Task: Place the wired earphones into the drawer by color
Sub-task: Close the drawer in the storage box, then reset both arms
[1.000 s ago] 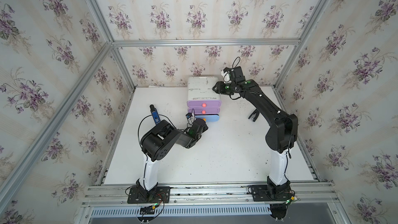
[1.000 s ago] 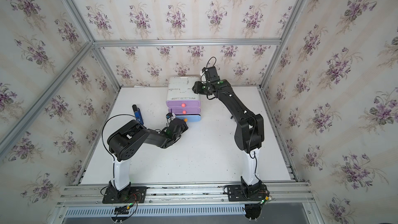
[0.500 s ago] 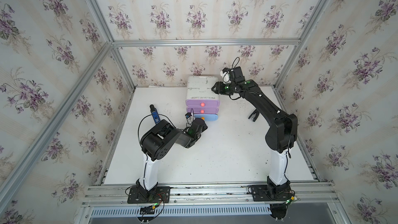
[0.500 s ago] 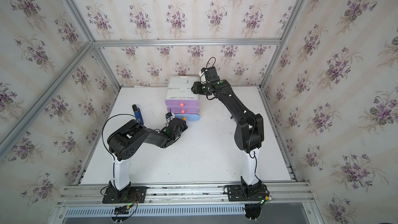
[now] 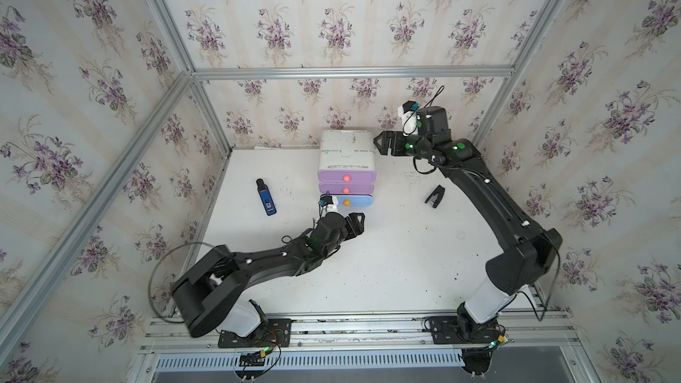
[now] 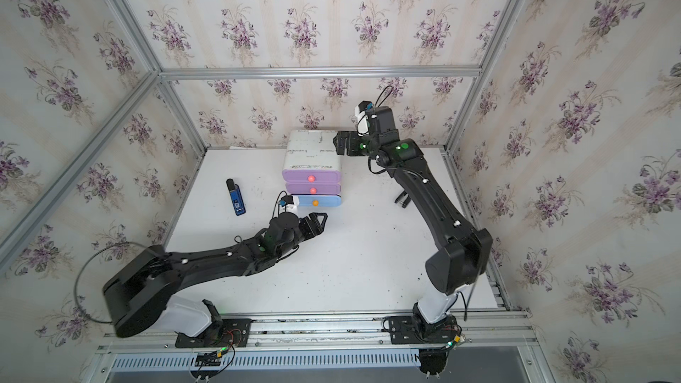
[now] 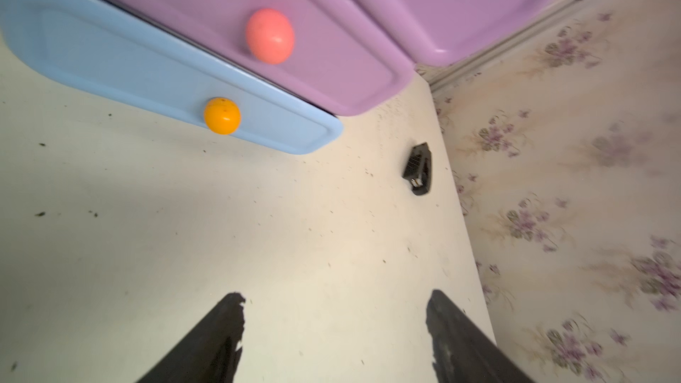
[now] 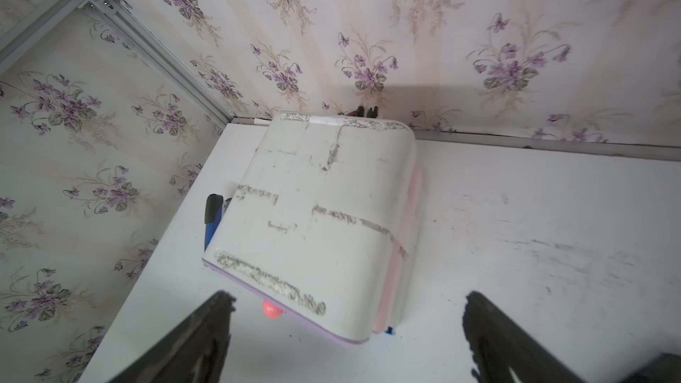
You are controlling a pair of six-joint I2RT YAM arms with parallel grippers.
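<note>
One drawer unit (image 5: 346, 151); two purple drawers (image 5: 331, 177), one blue drawer (image 5: 360, 201); one blue gadget (image 5: 266, 197); one small black object (image 5: 435, 196).

The white top of the drawer box (image 8: 324, 215) is made of smooth plastic, with rough grey strips stuck across it. The blue drawer front (image 7: 110, 60) and the purple drawer front (image 7: 331, 49) are made of smooth plastic too. The orange knob (image 7: 222, 116) and the pink knob (image 7: 270, 36) are shiny. The white table (image 5: 387, 252) is matt, scuffed and speckled with dark bits. The walls (image 5: 331, 12) are covered with flowered paper. The frame bars (image 5: 350, 71) are made of dull silver metal.
</note>
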